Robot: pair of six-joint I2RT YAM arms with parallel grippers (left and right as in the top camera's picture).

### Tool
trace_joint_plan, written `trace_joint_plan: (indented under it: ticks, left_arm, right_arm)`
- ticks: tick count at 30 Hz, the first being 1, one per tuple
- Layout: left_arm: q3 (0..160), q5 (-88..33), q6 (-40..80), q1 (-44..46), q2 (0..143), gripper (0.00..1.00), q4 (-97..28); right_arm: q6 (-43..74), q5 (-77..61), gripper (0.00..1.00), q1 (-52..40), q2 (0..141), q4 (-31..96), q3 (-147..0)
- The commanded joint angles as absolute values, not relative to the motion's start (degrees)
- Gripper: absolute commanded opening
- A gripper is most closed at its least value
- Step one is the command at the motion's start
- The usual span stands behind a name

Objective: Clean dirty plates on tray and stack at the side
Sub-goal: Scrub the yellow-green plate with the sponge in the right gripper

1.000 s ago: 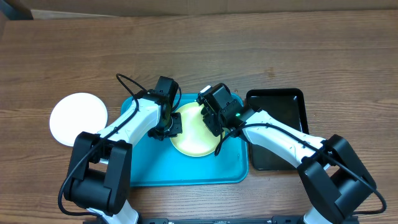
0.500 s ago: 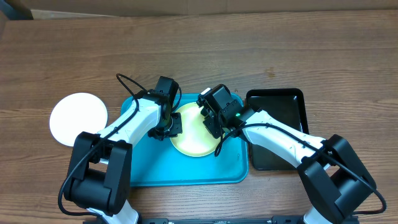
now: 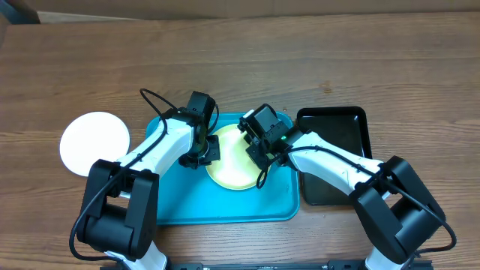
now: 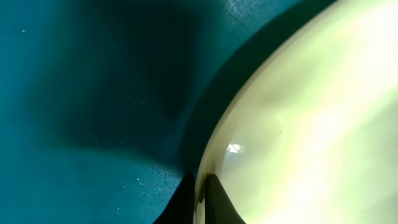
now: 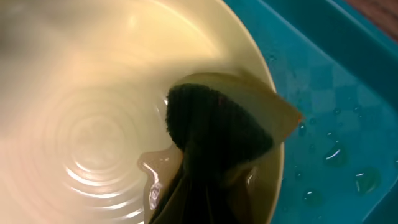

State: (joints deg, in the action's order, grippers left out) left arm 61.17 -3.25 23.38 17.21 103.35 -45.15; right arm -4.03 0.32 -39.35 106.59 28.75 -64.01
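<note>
View from above a wooden table (image 3: 300, 60). A turquoise tray (image 3: 195, 199) lies at the centre, with a lime-green plate (image 3: 232, 171) resting in its upper right part. The left gripper (image 3: 208, 154) is closed on the plate's left rim; its wrist camera shows one finger on each side of the edge. The right gripper (image 3: 257, 155) is over the plate's upper right area with its jaws closed, and appears to be holding a yellowish sponge (image 5: 217, 118), dark face up, on the plate near its rim. Water drops sit on the tray beside it. A white plate (image 3: 94, 142) lies on the table at middle left, apart from the tray. A black tray (image 3: 337, 142) lies just right of the turquoise one.
</note>
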Motion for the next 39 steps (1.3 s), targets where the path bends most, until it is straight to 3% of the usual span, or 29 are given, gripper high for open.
trace_joint_plan:
  ticks: [1,16,21,28,34,39]
  left_arm:
    - [60.14,-1.58,22.28,17.3,104.68,0.04,-45.34]
    - [60.14,-1.58,22.28,17.32,104.68,0.04,-45.1]
    - [60.14,-1.56,22.28,17.34,104.68,0.04,-45.1]
    - [60.14,-1.56,22.28,17.34,104.68,0.04,-45.15]
    - [60.1,-1.56,22.28,17.32,104.68,0.04,-45.21]
    - [60.1,-1.61,22.31,17.34,104.68,0.04,-45.15]
  right_arm:
    - [-3.66,-5.43,0.04,-39.24,109.1,31.03,-63.57]
    - [-2.0,-25.63,0.04,-39.24,111.68,25.26,-63.99]
    - [1.02,-25.85,0.04,-38.0,110.96,26.72,-68.71]
    - [3.09,-25.82,0.04,-33.89,106.74,40.53,-79.0]
    - [4.82,-22.87,0.04,-32.8,106.59,46.89,-77.23]
    - [16.95,-16.64,0.04,-32.82,106.59,42.28,-71.9]
